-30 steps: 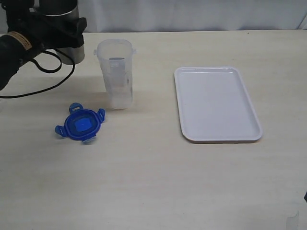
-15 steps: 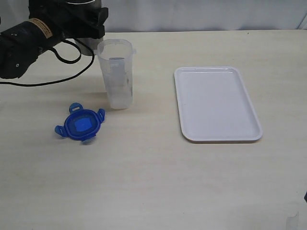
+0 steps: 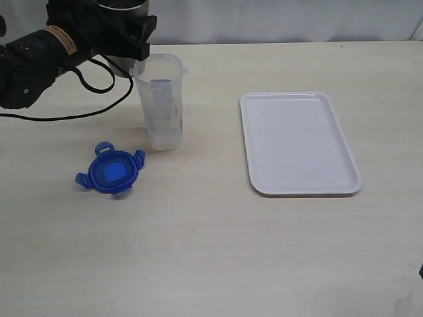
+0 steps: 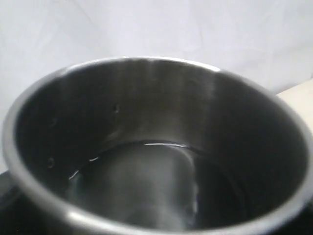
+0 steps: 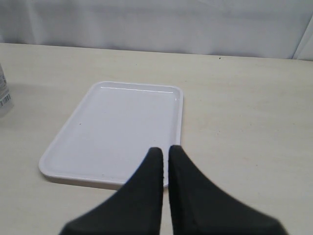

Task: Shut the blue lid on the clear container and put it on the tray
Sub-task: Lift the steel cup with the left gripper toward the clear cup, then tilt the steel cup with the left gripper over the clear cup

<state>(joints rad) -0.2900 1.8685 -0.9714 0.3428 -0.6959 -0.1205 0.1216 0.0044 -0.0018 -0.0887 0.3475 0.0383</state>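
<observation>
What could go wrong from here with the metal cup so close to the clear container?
The left gripper holds the steel cup right beside the rim of the clear container. A bump might topple that tall, narrow container. The cup seems to hold liquid, so a tilt that misses the mouth could spill it onto the table or the blue lid lying nearby.

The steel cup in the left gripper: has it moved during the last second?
Yes. In the exterior view the steel cup went right and slightly up: it was left of the clear container, now it is close by its rim.
</observation>
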